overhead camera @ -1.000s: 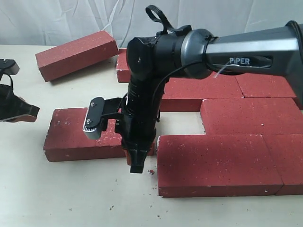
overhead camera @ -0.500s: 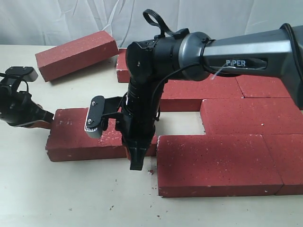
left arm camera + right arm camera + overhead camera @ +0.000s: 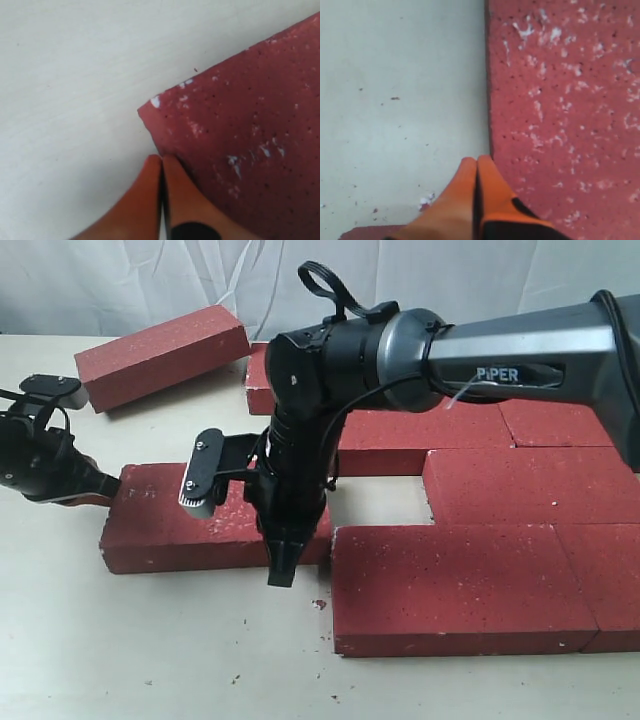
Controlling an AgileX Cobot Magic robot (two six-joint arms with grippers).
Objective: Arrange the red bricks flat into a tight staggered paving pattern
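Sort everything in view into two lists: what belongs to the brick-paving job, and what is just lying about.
Job: laid bricks, loose front brick, stray back brick, left gripper, right gripper, both shut.
Lying about: brick crumbs on the table, white backdrop cloth.

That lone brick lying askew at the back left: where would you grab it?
Probably across the middle of the lone brick, on its two long side faces, coming straight down from above. It lies flat with both long sides clear of the other bricks, and a middle grip should keep it level.
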